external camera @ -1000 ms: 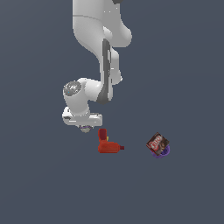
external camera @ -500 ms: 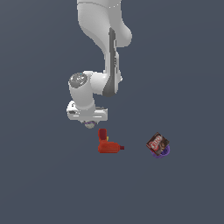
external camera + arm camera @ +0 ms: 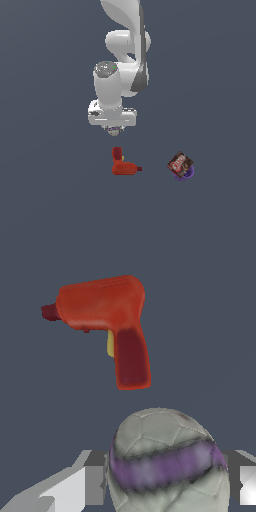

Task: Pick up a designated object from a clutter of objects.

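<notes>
Gripping the grey-white ball (image 3: 167,466) between my fingers (image 3: 70,488), I am holding it in my claw (image 3: 113,131), directly beneath my wrist. I am hanging above the counter (image 3: 50,200), with the red drill-shaped object (image 3: 123,165) lying just beyond and the brown packet (image 3: 180,165) well apart.

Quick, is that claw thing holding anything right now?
Gripper: its fingers sit on either side of the ball, and it is shut on it.
</notes>
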You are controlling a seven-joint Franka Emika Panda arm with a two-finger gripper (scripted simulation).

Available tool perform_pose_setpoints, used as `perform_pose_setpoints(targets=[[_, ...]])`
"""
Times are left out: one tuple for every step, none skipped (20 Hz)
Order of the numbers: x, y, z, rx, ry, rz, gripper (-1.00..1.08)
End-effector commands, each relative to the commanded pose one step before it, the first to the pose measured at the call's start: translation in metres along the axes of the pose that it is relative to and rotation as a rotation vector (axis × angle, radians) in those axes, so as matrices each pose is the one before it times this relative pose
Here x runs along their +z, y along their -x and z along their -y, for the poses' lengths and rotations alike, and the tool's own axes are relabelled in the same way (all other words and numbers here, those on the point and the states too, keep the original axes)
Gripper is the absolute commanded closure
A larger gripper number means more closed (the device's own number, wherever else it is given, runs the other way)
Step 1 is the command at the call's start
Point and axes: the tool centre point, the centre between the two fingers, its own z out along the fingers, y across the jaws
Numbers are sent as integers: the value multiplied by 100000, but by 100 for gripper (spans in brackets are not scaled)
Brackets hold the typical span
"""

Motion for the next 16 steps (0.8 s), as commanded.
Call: perform_pose_setpoints(targets=[[-1862,673,1625,21,198,-124,108],[-738,267,653,0,0,0,108],[-754,271,675,1,98,-4,108],[-763,273,671,0,0,0,108],[-782,278,699,1,98,-5,108],[-796,282,698,0,0,0,108],[-819,289,734,1,97,-6,108],[-841,295,737,0,0,0,108],[-869,304,777,-2,69,-4,108],[-893,310,784,0,0,0,108],[-886,307,800,-10,68,-3,108],[-877,301,773,0,0,0,108],[-868,296,767,0,0,0,108],[-859,291,761,0,0,0,108],[-850,286,756,0,0,0,108],[-836,282,777,-67,-6,14,108]])
